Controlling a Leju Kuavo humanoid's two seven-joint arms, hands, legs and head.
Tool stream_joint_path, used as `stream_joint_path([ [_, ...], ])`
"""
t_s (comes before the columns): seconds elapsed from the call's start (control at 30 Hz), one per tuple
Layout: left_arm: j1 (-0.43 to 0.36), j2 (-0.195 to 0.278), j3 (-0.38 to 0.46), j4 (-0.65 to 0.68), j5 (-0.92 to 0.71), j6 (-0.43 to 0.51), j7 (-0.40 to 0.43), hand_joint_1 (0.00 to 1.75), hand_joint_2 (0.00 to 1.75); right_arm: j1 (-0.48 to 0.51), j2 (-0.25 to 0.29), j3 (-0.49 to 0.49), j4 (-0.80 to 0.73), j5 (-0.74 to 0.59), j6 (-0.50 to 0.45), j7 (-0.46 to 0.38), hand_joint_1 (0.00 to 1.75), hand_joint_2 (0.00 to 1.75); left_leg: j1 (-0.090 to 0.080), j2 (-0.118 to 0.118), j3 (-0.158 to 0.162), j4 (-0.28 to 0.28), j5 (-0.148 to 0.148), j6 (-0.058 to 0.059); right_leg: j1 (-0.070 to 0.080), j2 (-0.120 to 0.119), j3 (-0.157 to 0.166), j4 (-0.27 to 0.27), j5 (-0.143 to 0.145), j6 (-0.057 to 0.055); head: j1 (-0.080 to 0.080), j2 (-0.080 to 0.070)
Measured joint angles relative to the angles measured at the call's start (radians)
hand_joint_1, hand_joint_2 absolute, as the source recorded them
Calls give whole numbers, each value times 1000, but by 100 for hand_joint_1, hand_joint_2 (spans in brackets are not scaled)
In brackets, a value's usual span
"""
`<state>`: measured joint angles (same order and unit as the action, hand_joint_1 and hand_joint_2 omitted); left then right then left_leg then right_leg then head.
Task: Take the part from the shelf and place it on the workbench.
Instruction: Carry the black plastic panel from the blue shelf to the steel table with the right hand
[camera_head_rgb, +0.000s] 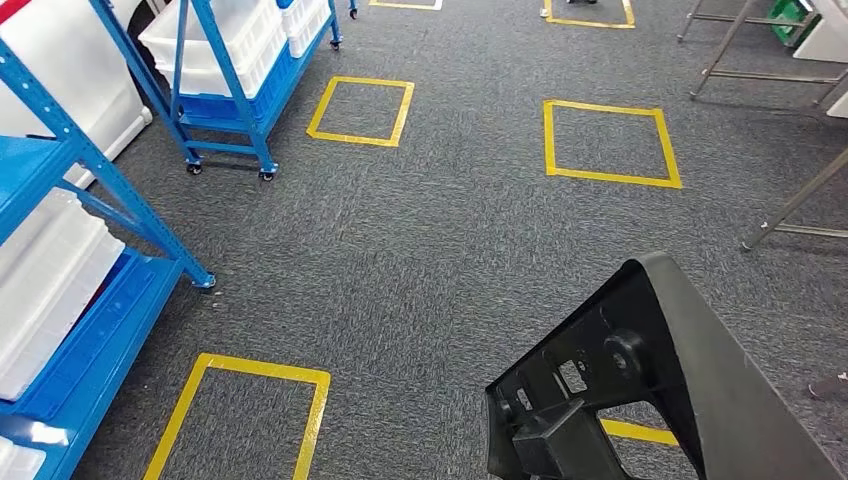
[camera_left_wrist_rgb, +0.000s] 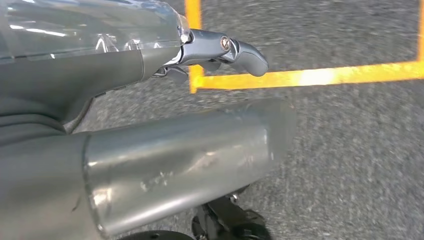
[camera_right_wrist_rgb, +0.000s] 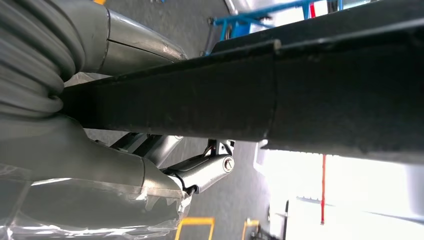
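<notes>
Clearly the stiff black plastic part is clamped along its rim by the right hand, probably light yet unwieldy.

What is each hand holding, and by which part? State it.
The right hand grips the black part along its long flat edge, thumb on one side, fingers on the other. The left hand holds nothing.

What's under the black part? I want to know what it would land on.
Grey carpet and a strip of yellow tape show below the part. The floor straight beneath it is covered.
</notes>
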<state>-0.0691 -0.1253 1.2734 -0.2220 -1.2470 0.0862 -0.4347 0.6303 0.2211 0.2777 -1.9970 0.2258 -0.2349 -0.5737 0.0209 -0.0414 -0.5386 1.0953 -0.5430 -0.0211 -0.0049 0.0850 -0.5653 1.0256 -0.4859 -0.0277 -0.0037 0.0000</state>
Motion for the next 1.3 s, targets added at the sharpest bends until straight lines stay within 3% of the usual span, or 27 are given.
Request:
stream_joint_path([
  [0.07,0,0,0,0,0,0,0,0,0,0,0,0,0,0,1,0,175,175,2,-33,25,-64,16,6,0,24,-10,9,0,13,0,0],
  [0.13,-2,-1,0,0,0,0,0,0,0,2,1,-1,0,1,2,0,175,175,-3,-20,26,-68,19,19,-3,47,-19,8,8,28,1,0],
  [0.17,-3,-2,0,0,0,0,0,0,0,3,1,-2,0,1,2,0,175,175,-4,-7,27,-71,23,27,-4,43,-23,11,6,33,1,0],
  [0.23,-5,-4,0,0,0,-1,0,0,0,3,1,-4,0,3,5,0,175,175,-4,18,26,-79,30,41,-2,-4,-49,63,-28,41,7,0],
  [0.3,-2,-5,0,0,0,-1,0,0,0,2,1,-6,0,6,8,-1,175,175,-8,46,24,-82,32,48,-1,-60,-104,182,-94,45,13,0],
  [0.37,1,-4,0,0,0,-1,0,0,0,2,1,-7,0,8,10,-1,175,175,-13,77,22,-81,30,50,-2,-77,-147,276,-125,46,14,0],
  [0.4,1,-4,0,0,0,-1,0,0,0,2,1,-7,0,9,11,-1,175,175,-15,91,22,-81,29,51,-1,-80,-145,277,-115,45,14,0],
  [0.47,-3,-4,0,0,0,-2,0,0,0,2,1,-8,0,10,14,-1,175,175,-18,116,26,-82,27,52,4,-99,-83,167,-54,34,15,0],
  [0.5,-4,-6,0,0,-1,-2,0,0,0,2,1,-8,0,11,15,-1,175,175,-20,126,29,-82,24,50,11,-124,-43,95,-30,25,15,0],
  [0.57,-5,-8,0,0,-1,-3,0,0,0,1,2,-8,0,13,17,-2,175,175,-21,146,33,-82,21,45,26,-159,4,3,-8,9,15,0],
  [0.6,-6,-9,0,0,-1,-3,0,0,0,1,3,-8,0,13,17,-3,175,175,-22,157,35,-83,20,41,31,-161,6,-6,-10,5,15,0],
  [0.67,-8,-10,0,0,-1,-3,0,0,0,3,5,-9,0,14,18,-4,175,175,-21,171,41,-85,17,32,26,-135,7,-18,-1,-1,15,0],
  [0.73,-10,-10,0,0,-1,-3,-1,0,0,3,8,-10,0,14,18,-5,175,175,-20,130,31,-50,-12,24,14,-111,17,-38,11,-7,13,0],
  [0.8,-8,-9,0,0,-1,-3,-1,0,0,2,11,-10,0,14,20,-6,175,175,-16,68,-19,63,-74,17,8,-87,20,-47,17,-10,10,0],
  [0.87,-3,-8,0,0,-2,-3,-1,0,0,1,12,-11,0,15,21,-6,175,175,-11,50,-75,180,-115,10,7,-58,18,-43,18,-11,8,0],
  [0.9,-2,-8,0,0,-2,-3,-1,0,0,1,12,-11,1,15,21,-6,175,175,-9,49,-85,195,-108,7,5,-43,17,-39,17,-9,8,0],
  [0.97,-2,-7,0,0,-2,-3,-1,0,0,1,13,-12,1,16,21,-6,175,175,-3,38,-52,113,-42,0,0,-13,15,-27,12,-2,8,0],
  [1.03,-2,-6,0,0,-3,-3,-2,0,0,1,14,-13,1,16,21,-6,175,175,6,-7,1,-9,10,-4,-4,14,7,-7,4,11,7,0],
  [1.1,-2,-6,0,0,-5,-3,-3,0,0,1,15,-14,0,16,23,-5,175,175,6,-32,17,-55,16,5,-3,36,-7,6,2,25,7,0],
  [1.17,-3,-8,-1,0,-8,-2,-6,0,0,4,16,-16,-1,13,27,-4,175,175,2,-10,15,-57,20,23,-5,52,-16,8,7,37,7,0],
  [1.23,-5,-11,-2,0,-11,0,-10,0,0,9,16,-19,-4,11,31,-4,175,175,2,14,14,-60,27,37,-4,11,-33,36,-11,45,11,0],
  [1.3,-3,-12,-2,0,-12,1,-11,0,0,11,16,-21,-7,9,34,-3,175,175,-1,40,10,-63,30,45,-1,-55,-81,139,-72,50,18,0],
])
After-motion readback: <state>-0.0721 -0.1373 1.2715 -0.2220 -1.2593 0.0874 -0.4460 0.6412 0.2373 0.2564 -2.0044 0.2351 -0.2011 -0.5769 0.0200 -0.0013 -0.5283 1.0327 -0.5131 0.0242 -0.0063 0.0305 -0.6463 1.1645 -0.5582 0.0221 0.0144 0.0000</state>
